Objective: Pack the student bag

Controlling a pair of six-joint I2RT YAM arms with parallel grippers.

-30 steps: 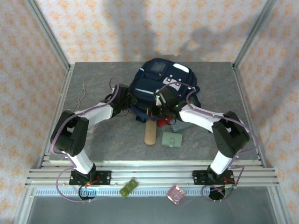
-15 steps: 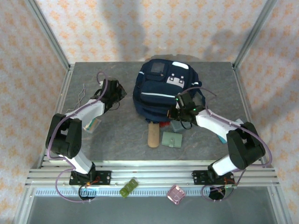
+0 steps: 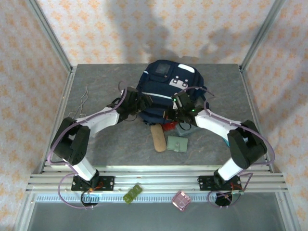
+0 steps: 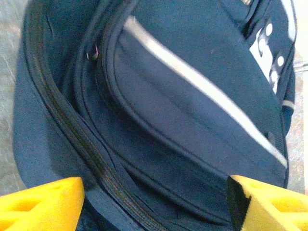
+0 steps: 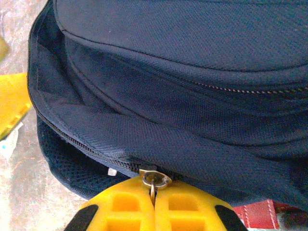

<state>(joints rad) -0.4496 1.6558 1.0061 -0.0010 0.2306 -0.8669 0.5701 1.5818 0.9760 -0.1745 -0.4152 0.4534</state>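
Treat student bag (image 4: 183, 120) as limp; pull by zipper tab (image 5: 154, 177) clenched inside right gripper (image 5: 154, 190), with left gripper (image 4: 154, 192) released astride the fabric.

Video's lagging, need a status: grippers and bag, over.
Left gripper open, at student bag. Right gripper shut on zipper pull. Wooden piece and green pouch loose by bag's near edge.

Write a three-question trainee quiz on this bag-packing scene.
1. True or false: the left claw is shut.
2. The right claw pinches which part of the student bag? A a strap; B the zipper pull; C a front patch.
3. Fill in: in the top view, the tan wooden piece lies to the ___ of the green pouch.
Key: 1 false; 2 B; 3 left.
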